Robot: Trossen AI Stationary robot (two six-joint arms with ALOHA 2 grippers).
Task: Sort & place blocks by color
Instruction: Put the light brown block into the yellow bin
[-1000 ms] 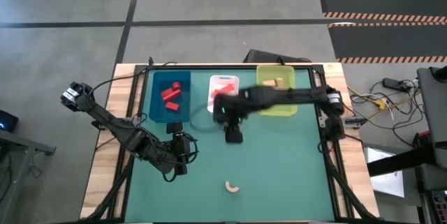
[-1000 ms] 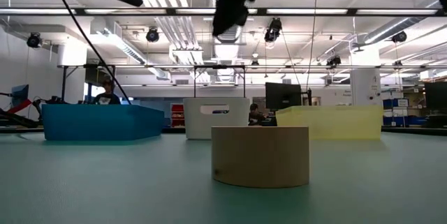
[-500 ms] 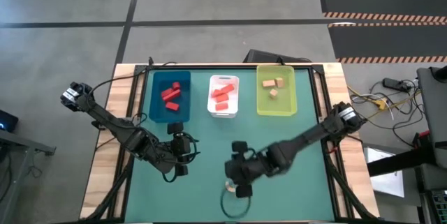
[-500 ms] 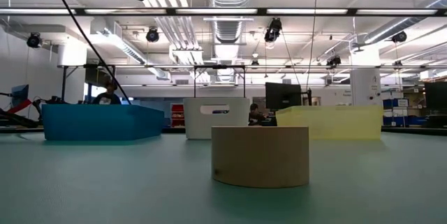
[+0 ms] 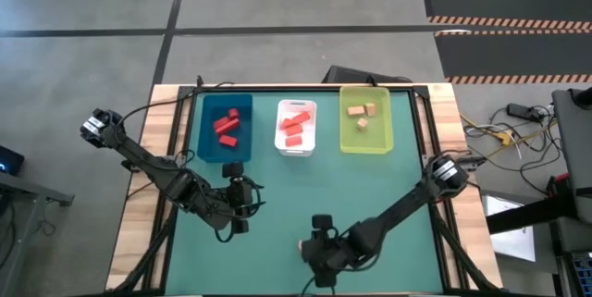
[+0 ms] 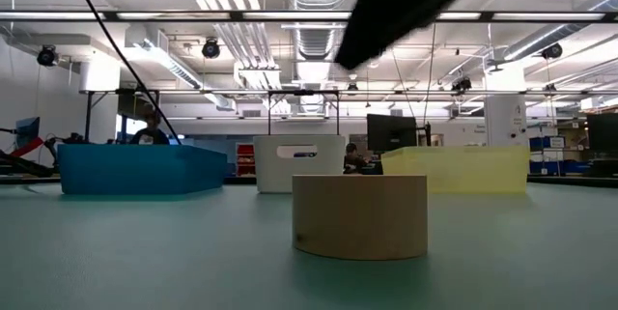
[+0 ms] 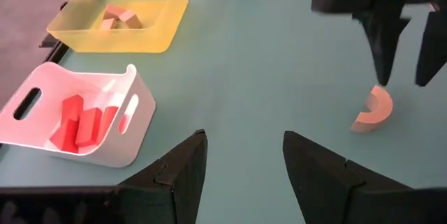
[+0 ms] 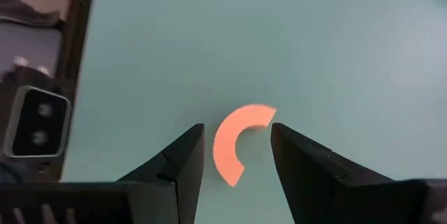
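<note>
Both arms are showing as dark, near-black jointed links, each one capped at its outer joint by a lighter grey-silver round housing, with thin black cables trailing off the left arm along the desk [image 5: 277, 260] edge. The left gripper [image 7: 241, 172] is showing two matte black fingers [image 7: 174, 172] with angular, faceted wedge shapes and slightly paler worn edges. The right gripper [image 8: 236, 165] is showing the same pair of dark faceted fingers [image 8: 307, 165], and in the left wrist view it is showing as slim tapering black prongs under a blocky black body.
</note>
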